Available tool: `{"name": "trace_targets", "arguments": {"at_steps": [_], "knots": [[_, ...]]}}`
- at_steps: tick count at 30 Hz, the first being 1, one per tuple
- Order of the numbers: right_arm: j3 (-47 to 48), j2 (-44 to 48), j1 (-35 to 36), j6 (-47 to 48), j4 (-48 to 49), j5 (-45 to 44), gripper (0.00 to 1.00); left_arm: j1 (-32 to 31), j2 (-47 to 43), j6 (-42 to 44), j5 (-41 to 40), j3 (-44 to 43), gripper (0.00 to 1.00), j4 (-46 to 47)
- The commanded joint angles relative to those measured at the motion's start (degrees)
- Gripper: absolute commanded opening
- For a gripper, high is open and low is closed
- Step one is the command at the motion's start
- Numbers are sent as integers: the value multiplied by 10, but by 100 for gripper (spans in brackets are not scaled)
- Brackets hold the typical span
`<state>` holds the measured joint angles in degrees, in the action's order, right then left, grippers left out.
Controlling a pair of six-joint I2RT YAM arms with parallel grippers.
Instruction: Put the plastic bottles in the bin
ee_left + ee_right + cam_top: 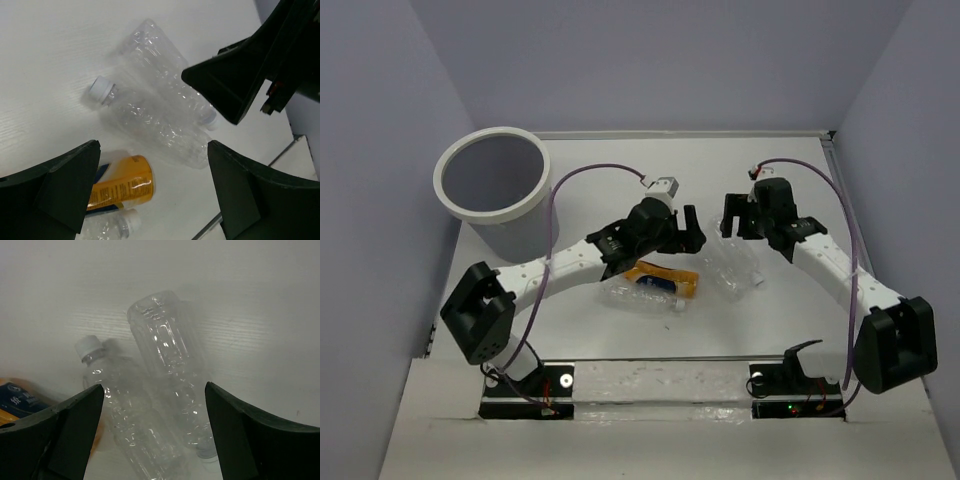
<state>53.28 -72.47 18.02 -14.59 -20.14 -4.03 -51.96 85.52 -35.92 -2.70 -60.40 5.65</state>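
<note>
White table point(620, 170), lavender walls point(670, 60) on three sides. Bin point(492, 214) stands upright at the far-left corner, well apart from every bottle.

Four bottles lie on their sides mid-table, none in the bin. Orange bottle point(665, 280), with a dark blue label, sits just below the left wrist in the top view. Near clear bottle point(642, 298) lies along its near side; touching or just beside, can't tell. To their right is a pair: white-capped clear bottle point(150, 120) and second clear bottle point(160, 60). They lie side by side, touching, necks pointing opposite ways.

Left gripper point(152, 145): jaws spread wide, holding nothing, above the pair with the orange bottle at its lower left edge of view. Right gripper point(154, 387): jaws also spread wide, empty, looking down on the same pair from the other side. The two grippers are near each other, apart. Height above the bottles: can't tell.
</note>
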Motion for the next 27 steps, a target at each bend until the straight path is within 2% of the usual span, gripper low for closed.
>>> {"name": "trace_targets", "arguments": {"at_steps": [1,8,12,17,21,27], "knots": [[38,-36,-4,53,-28,24,88,-3,59,5,-51,-78,98,-37],[71,-137,-21,83,-26,58,86,-3,189,28,-68,-220,98,-175],[78,-175,-35,91,-24,50,86,-3,228,31,-68,-260,98,-194],[79,-196,-47,91,-8,60,85,0,256,29,-59,-272,98,-214],[71,-199,-65,81,4,54,79,0,256,24,-57,-259,98,-216],[49,-166,-92,61,19,25,74,0,277,21,-13,-272,99,-211]]}}
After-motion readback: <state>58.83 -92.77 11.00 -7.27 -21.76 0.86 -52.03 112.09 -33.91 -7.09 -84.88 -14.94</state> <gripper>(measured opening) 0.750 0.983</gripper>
